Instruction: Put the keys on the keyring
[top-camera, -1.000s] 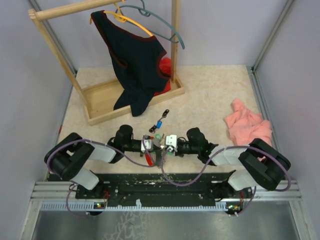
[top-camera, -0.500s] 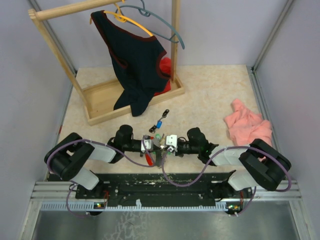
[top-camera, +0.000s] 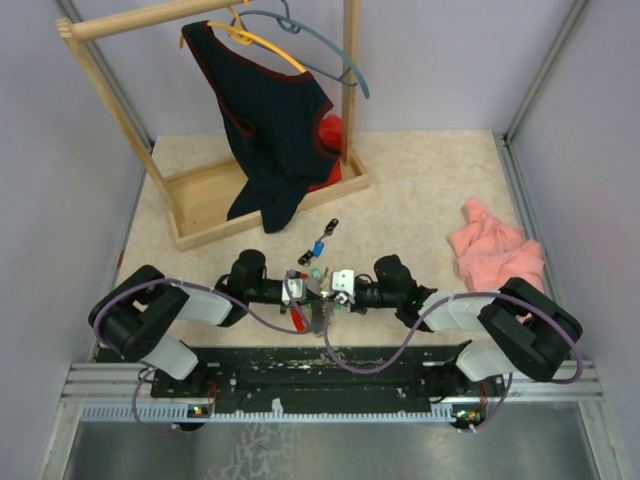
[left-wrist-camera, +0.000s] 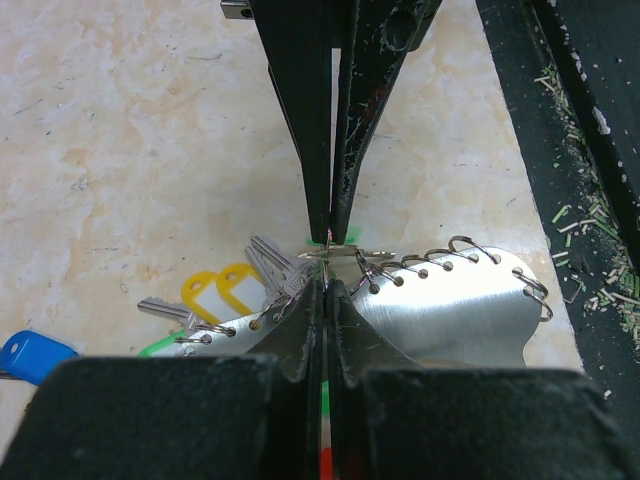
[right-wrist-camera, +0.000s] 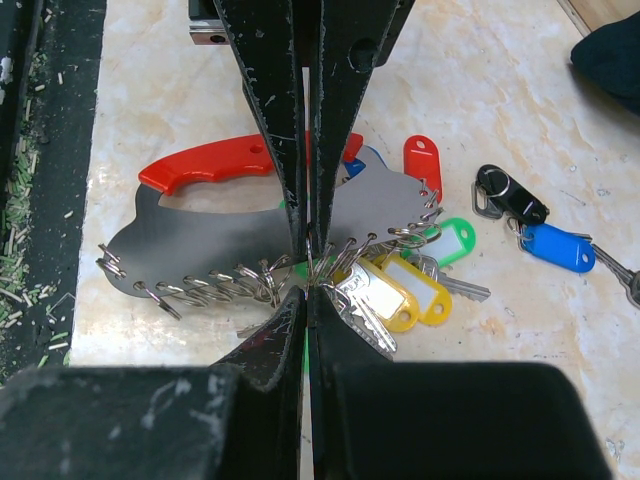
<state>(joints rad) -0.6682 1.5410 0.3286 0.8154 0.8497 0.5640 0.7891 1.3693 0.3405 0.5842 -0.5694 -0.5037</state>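
The keyring (right-wrist-camera: 200, 245) is a flat grey metal plate with a red grip (right-wrist-camera: 215, 160) and several small wire rings along its edge. It lies on the table between both grippers (top-camera: 318, 312). My left gripper (left-wrist-camera: 325, 285) and right gripper (right-wrist-camera: 308, 292) point at each other, tips almost touching. Both are shut on a thin wire ring (left-wrist-camera: 335, 253) at the plate's edge. Two yellow-tagged keys (right-wrist-camera: 400, 290) and a green-tagged key (right-wrist-camera: 452, 240) hang from edge rings. A red tag (right-wrist-camera: 422, 160) lies beside the plate. A blue key (right-wrist-camera: 558, 247) and a black one (right-wrist-camera: 510, 195) lie loose farther back.
A wooden clothes rack (top-camera: 200, 200) with a dark garment (top-camera: 270, 130) and hangers (top-camera: 300, 50) stands at the back left. A pink cloth (top-camera: 495, 250) lies at the right. The black base rail (top-camera: 320, 375) runs along the near edge.
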